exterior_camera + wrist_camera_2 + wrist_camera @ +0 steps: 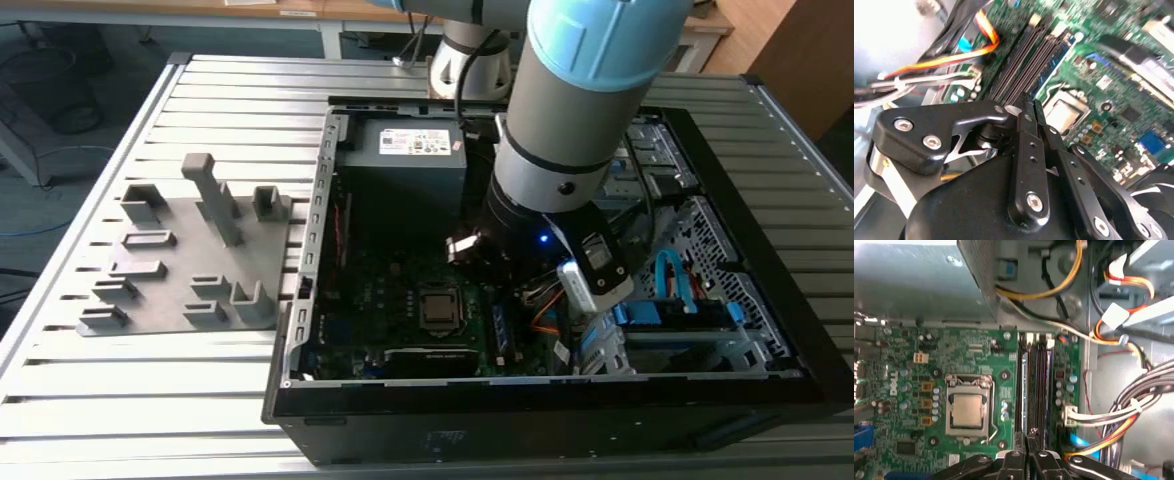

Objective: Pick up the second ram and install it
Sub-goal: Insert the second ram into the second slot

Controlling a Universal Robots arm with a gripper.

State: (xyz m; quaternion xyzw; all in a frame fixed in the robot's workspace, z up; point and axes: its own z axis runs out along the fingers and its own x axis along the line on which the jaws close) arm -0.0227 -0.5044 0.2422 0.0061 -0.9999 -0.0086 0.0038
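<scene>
In both wrist views my gripper (1029, 442) (1029, 107) is shut, fingertips pressed together with nothing between them. It hovers just above one end of the row of memory slots (1035, 385) (1021, 62) on the green motherboard (904, 370). A thin dark blue strip, which I take for a ram (1025, 385) (1054, 65) seated on edge, runs along the slots. A second bluish edge (1049, 370) lies two slots over. Which of them is the second ram I cannot tell. In the exterior view the arm (561, 150) reaches down into the open computer case (320, 300).
The processor socket (969, 410) sits beside the slots. Bundled orange, yellow and white cables (1119, 415) crowd the other side. The metal drive cage (914, 285) and power supply (407, 150) stand at the board's end. A grey fixture with upright posts (187, 250) lies at the exterior view's left.
</scene>
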